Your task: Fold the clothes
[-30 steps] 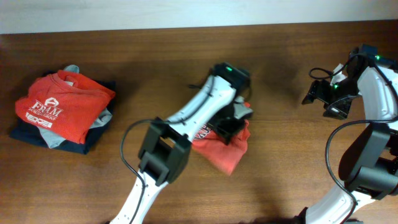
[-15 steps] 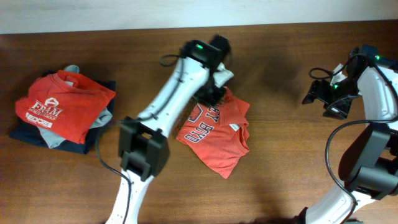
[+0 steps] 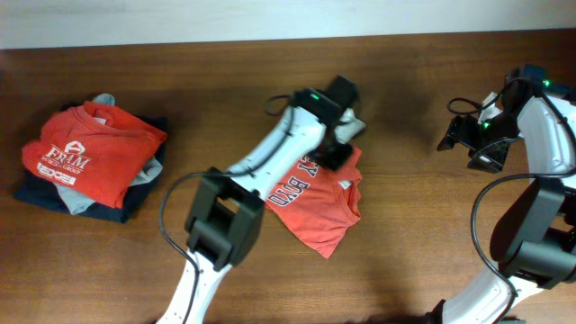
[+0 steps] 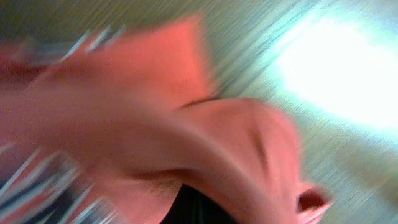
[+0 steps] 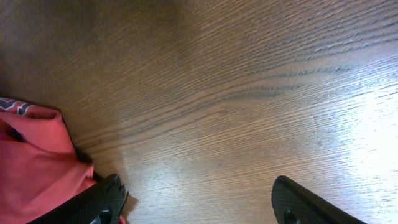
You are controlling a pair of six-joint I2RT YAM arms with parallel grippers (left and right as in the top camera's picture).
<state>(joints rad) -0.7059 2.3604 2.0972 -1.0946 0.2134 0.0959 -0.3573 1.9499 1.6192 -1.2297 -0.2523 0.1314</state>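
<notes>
**Left jaws.** They sit low over the upper edge of the coral-red T-shirt (image 3: 310, 200), clenched on the cloth. The left wrist view is smeared by blur and shows coral fabric (image 4: 186, 143) close to the lens. From the jaws outward, my left arm (image 3: 292, 148) bends down at the wrist. It then runs as a white link diagonally towards the near-left. It passes a black elbow block (image 3: 222, 227) and descends to the near edge of the surface (image 3: 423, 243).

**Right jaws.** They are released. Their two black fingertips (image 5: 106, 198) stand wide apart over bare wood, and a corner of coral cloth shows at the left edge of that view. My right arm (image 3: 544, 126) holds them pointing left, well apart from the T-shirt. It is folded back along the right edge of the overhead view.

**Clothes.** The T-shirt lies partly folded near the centre of the surface, navy lettering upward. Far to the left is a stack. A red tee with white "FRAM" print (image 3: 90, 153) lies on top of a grey garment (image 3: 105, 100) and a navy garment (image 3: 112, 213).
</notes>
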